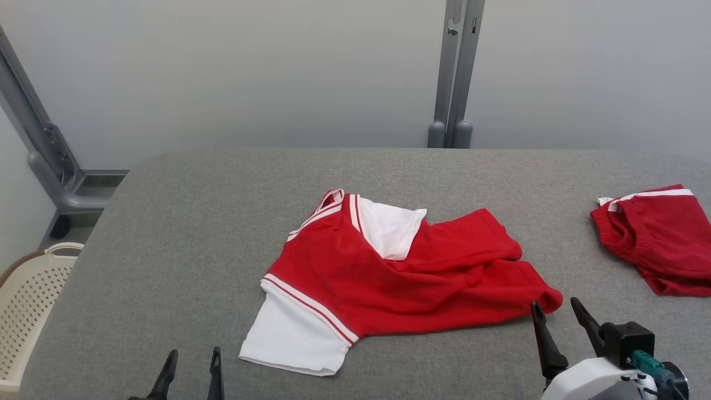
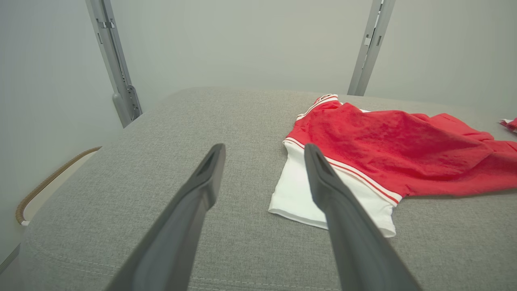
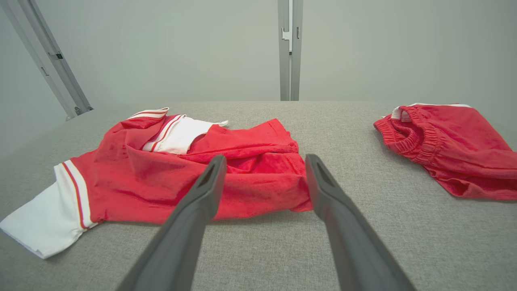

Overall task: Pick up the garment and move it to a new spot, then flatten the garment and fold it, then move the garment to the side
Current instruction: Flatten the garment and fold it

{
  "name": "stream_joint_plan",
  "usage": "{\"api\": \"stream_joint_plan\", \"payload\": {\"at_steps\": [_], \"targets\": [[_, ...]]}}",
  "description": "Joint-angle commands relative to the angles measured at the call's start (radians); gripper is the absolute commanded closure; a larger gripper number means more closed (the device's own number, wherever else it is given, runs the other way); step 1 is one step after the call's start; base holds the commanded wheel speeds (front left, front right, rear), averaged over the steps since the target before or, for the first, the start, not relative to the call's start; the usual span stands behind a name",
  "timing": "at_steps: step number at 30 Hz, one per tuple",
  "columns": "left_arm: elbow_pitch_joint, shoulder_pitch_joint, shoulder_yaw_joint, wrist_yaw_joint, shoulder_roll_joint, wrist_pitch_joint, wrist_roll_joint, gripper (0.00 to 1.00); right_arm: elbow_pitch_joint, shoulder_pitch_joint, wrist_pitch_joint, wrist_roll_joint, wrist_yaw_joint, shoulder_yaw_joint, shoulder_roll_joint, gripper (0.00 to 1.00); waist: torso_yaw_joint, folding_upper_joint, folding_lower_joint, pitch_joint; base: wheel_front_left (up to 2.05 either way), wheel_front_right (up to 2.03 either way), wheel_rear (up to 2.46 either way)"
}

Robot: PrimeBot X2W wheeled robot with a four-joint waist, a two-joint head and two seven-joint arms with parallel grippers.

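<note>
Head view, over the grey padded table (image 1: 166, 222): the red garment (image 1: 422, 278), a top with white sleeves and red-and-white striped trim, lies crumpled near the middle of the surface, loose on the cloth. One white sleeve (image 1: 289, 336) juts toward 7 o'clock. The other sleeve (image 1: 391, 228) is folded over the body toward 12 o'clock, beside the striped neckline.

My left gripper (image 1: 194, 351) sits at 7 o'clock in the frame, fingers spread and empty. It is near that lower sleeve but apart from it. My right gripper (image 1: 555, 303) stands at 5 o'clock, fingers likewise spread wide, its tips just beside the garment's hem corner at the 4 o'clock end. Whether they touch the fabric I cannot tell. In the right wrist view that red hem shows between my two dark fingers, with grey table nearer to me than the hem.

A second red piece (image 1: 661, 244) with an elastic waistband lies well apart at 3 o'clock, running out of the frame. A pale perforated basket (image 1: 28, 300) stands off the table at 8 o'clock. A grey metal post (image 1: 455, 72) rises against the wall at 12 o'clock.
</note>
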Motion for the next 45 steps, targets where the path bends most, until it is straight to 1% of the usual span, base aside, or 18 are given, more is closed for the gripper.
{"api": "stream_joint_plan", "payload": {"at_steps": [1,5,10,13,18,19,23,25,28,36,41,45], "targets": [[0.001,-0.003,0.0,0.003,0.003,-0.006,-0.006,0.0,0.0,0.0,0.003,0.005,-0.002,0.0,-0.002,0.0,-0.002,-0.0001,0.0,0.004,0.0,0.0,0.0],[0.01,-0.011,-0.004,0.003,0.005,-0.004,-0.009,0.0,-0.003,-0.007,0.009,0.01,-0.002,0.008,-0.002,0.0,-0.003,-0.0001,0.0,0.007,0.0,0.0,0.0],[0.031,-0.028,-0.016,-0.003,0.012,0.037,-0.011,0.0,0.006,-0.008,0.034,0.004,-0.002,0.005,-0.002,0.0,-0.001,-0.0001,0.0,0.012,0.0,0.0,0.0],[0.049,-0.05,-0.032,-0.007,0.023,0.08,0.0,0.0,0.015,-0.019,0.08,-0.03,-0.002,0.001,-0.002,0.0,-0.001,-0.0001,0.0,0.019,0.0,0.0,0.0],[0.109,-0.122,-0.061,-0.024,0.033,0.168,0.005,0.0,0.034,-0.043,0.175,-0.119,-0.002,-0.018,-0.002,0.0,0.002,-0.0001,0.0,0.039,0.0,0.0,0.0],[0.109,-0.122,-0.061,-0.024,0.033,0.168,0.005,0.0,0.034,-0.043,0.175,-0.119,-0.002,-0.018,-0.002,0.0,0.002,-0.0001,0.0,0.039,0.0,0.0,0.0],[0.184,-0.195,-0.093,-0.047,0.032,0.231,0.011,0.0,0.073,-0.078,0.225,-0.177,-0.002,-0.031,-0.002,0.0,0.0,-0.0001,0.0,0.06,0.0,0.0,0.0],[0.23,-0.227,-0.101,-0.052,0.027,0.264,0.007,0.0,0.099,-0.093,0.243,-0.199,-0.002,-0.035,-0.002,0.0,-0.003,-0.0001,0.0,0.07,0.0,0.0,0.0],[0.291,-0.278,-0.106,-0.048,0.018,0.313,0.0,0.0,0.128,-0.122,0.244,-0.219,-0.002,-0.04,-0.008,0.0,-0.009,-0.0001,0.0,0.084,0.0,0.0,0.0],[0.414,-0.364,-0.089,-0.024,0.002,0.394,-0.035,0.0,0.176,-0.175,0.227,-0.236,-0.002,-0.039,-0.019,0.0,-0.033,-0.0001,0.0,0.122,0.0,0.0,0.0],[0.473,-0.413,-0.081,-0.028,0.0,0.39,-0.05,0.0,0.202,-0.203,0.215,-0.241,-0.002,-0.027,-0.022,0.0,-0.044,-0.0001,0.0,0.143,0.0,0.0,0.0],[0.523,-0.454,-0.095,-0.031,0.002,0.415,-0.042,0.0,0.221,-0.227,0.211,-0.245,-0.002,-0.012,-0.027,0.0,-0.053,-0.0001,0.0,0.165,0.0,0.0,0.0]]}}
